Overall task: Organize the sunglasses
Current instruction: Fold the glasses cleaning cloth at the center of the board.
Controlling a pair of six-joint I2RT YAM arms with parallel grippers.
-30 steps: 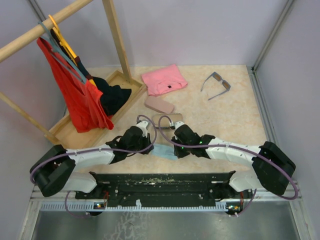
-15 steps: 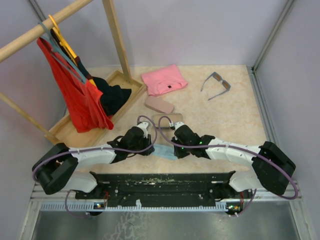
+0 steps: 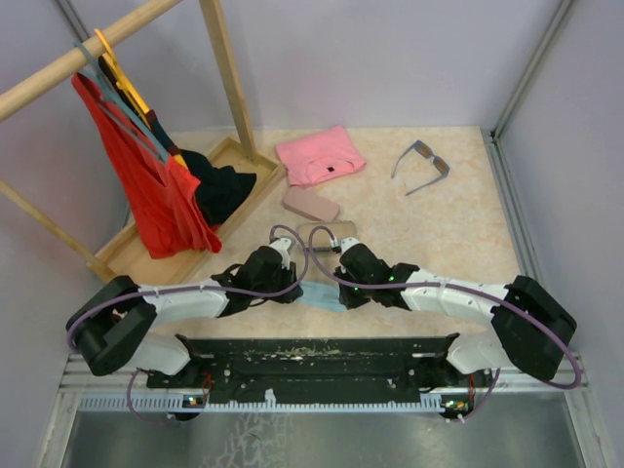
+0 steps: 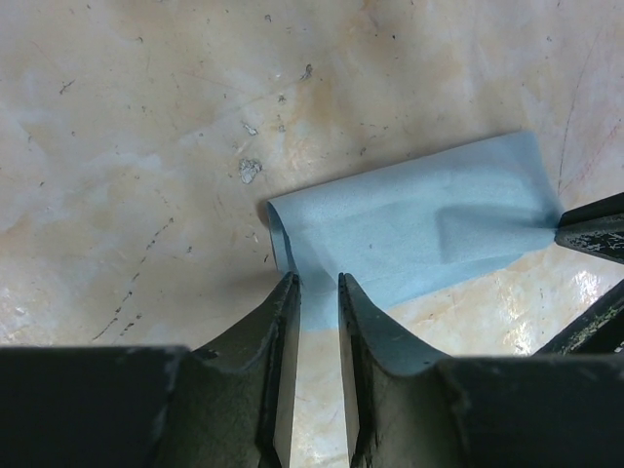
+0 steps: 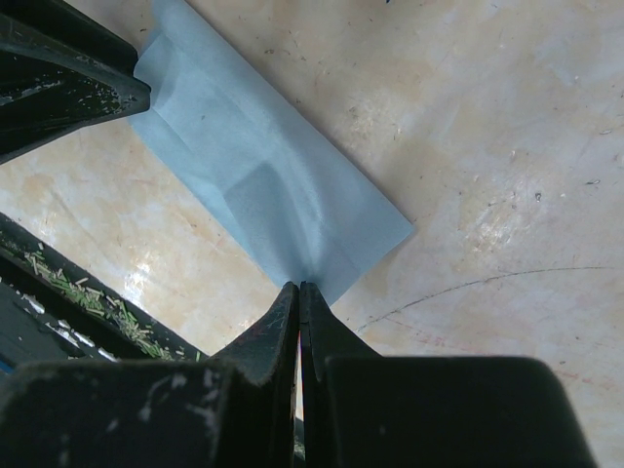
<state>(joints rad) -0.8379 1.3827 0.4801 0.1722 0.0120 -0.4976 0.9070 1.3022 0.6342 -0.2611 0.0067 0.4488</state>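
Pale lilac walls (image 3: 390, 58) enclose a beige marbled counter (image 3: 458, 234). At 10 o'clock a wooden tray (image 3: 127, 255) holds a black garment (image 3: 222, 190). Grey sunglasses (image 3: 421, 166) lie at 1 o'clock. At 6 o'clock the left fingers (image 4: 268, 341) stand slightly spread over a blue cloth (image 4: 419, 224). The right fingers (image 5: 273, 331) pinch its edge.

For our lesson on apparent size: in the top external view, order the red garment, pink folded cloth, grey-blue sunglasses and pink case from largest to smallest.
1. red garment
2. pink folded cloth
3. grey-blue sunglasses and pink case: too alike to rank.
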